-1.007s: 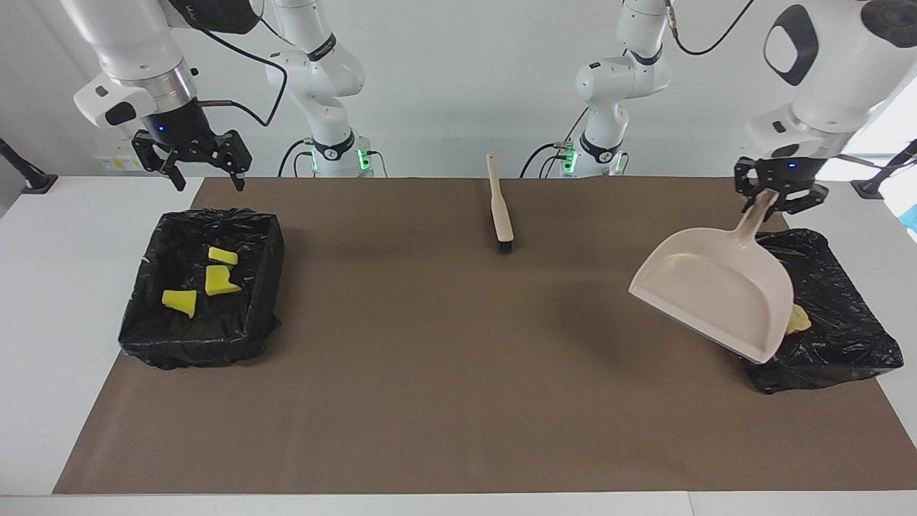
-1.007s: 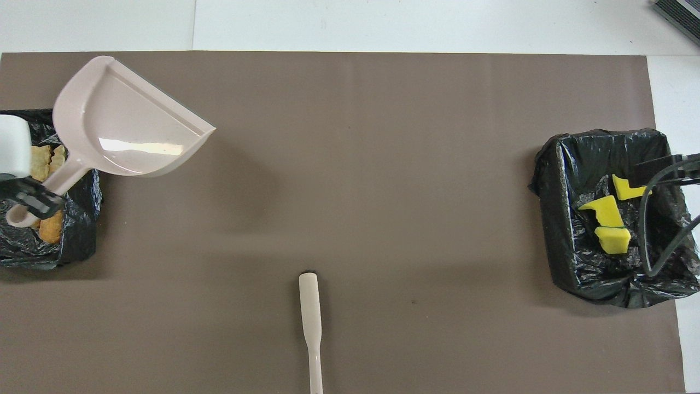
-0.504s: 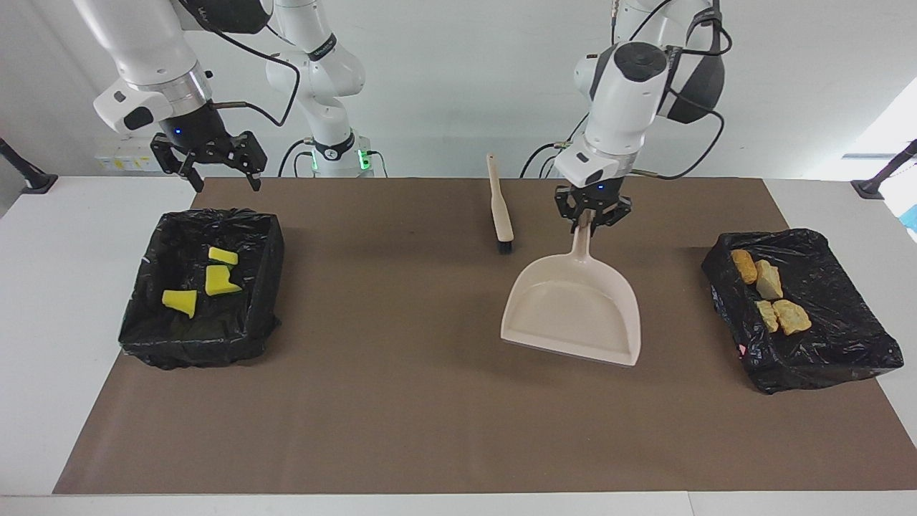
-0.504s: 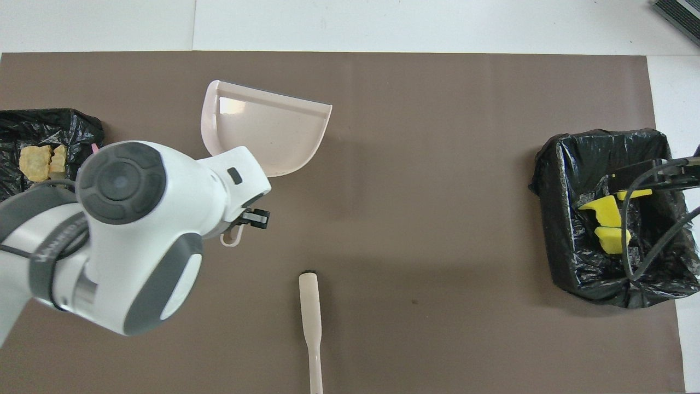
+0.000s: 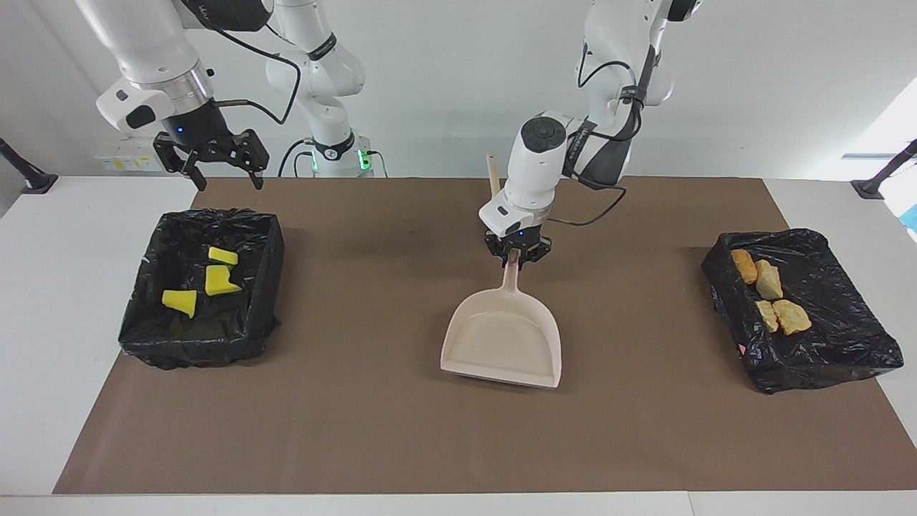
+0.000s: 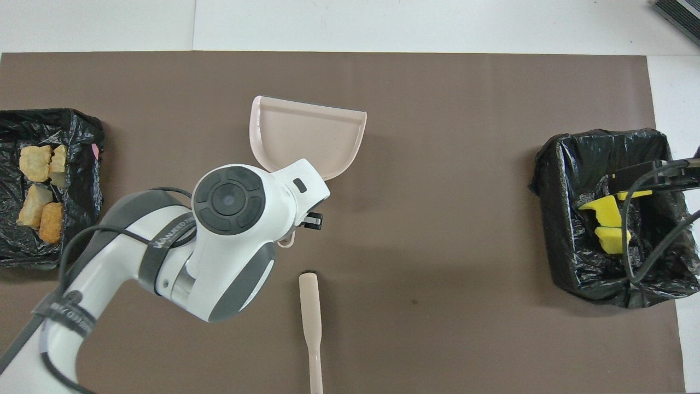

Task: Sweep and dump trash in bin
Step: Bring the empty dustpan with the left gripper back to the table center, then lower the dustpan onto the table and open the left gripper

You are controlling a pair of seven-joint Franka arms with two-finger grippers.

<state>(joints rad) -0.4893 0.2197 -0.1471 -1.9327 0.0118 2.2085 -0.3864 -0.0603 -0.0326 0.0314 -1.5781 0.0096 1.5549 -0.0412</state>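
Trash (image 5: pixel 770 295): light, soft scraps, binned. Left hand (image 5: pixel 517 258) clamps stiff dustpan (image 5: pixel 501 337) by its handle; right hand (image 5: pixel 212 162) open, empty.

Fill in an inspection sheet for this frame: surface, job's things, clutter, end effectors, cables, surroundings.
Surface: brown mat on a white table; no loose scraps seen.
Job's things: yellow sponge scraps in the bin at the right arm's end; bread chunks in the bin at the left arm's end.
Clutter: brush lying nearer the robots than the empty dustpan.
End effectors: left end effector shut on the dustpan handle at mid-mat; right end effector open, waiting above its bin.
Cables: on the arms; one crosses the sponge bin in the overhead view.
Surroundings: white wall.
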